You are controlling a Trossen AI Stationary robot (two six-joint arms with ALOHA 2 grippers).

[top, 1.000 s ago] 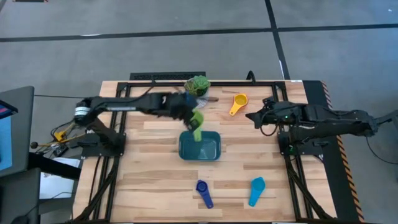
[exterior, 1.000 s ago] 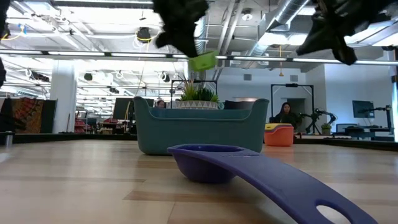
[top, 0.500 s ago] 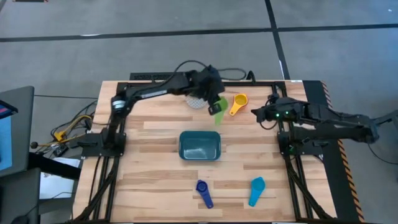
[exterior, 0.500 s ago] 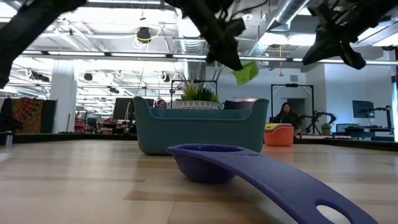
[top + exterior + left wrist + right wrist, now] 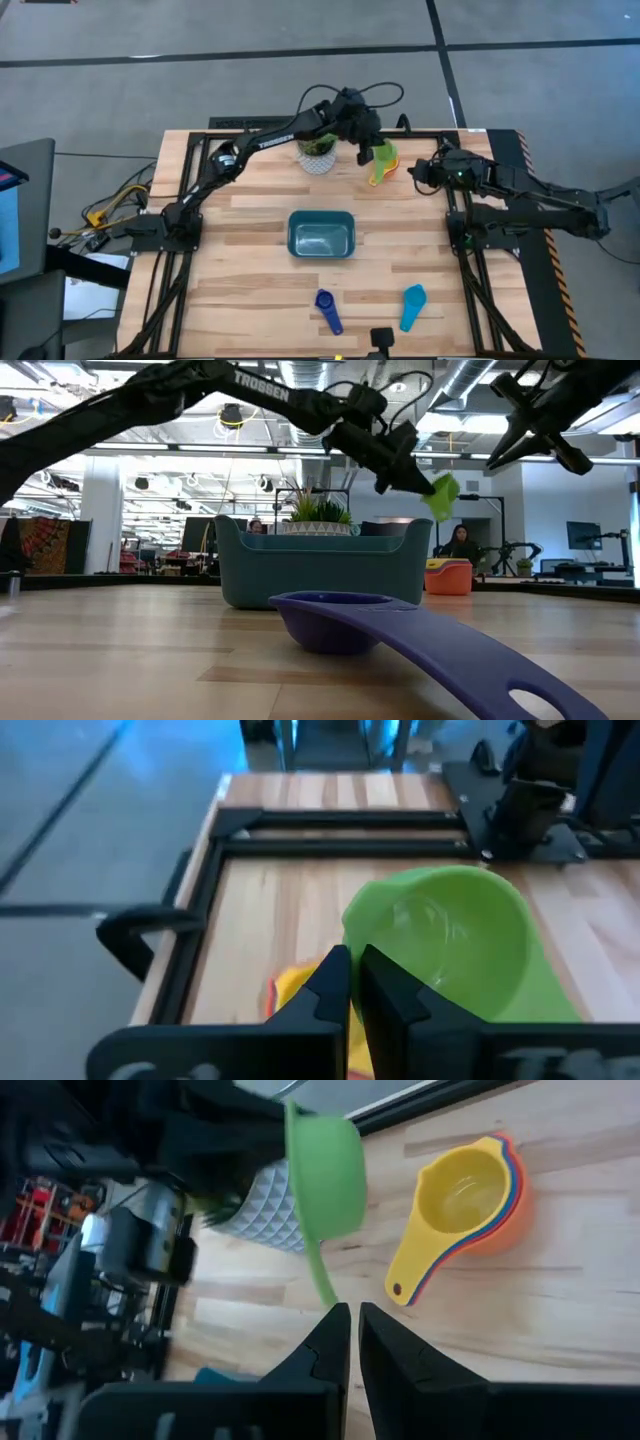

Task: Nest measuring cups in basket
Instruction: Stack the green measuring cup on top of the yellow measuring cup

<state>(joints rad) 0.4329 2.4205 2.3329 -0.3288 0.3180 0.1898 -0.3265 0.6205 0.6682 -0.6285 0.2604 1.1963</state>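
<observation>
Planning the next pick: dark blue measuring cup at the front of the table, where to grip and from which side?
Grip the flat handle of the dark blue measuring cup, coming straight down. The cup lies upright with its bowl toward the basket and its handle pointing to the front edge, clear of the light blue cup, so the jaws probably fit across it.

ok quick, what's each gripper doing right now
Left gripper: shut on the green cup, held in the air above the stacked cups.
Right gripper: slightly open, empty, beside the stacked cups.
</observation>
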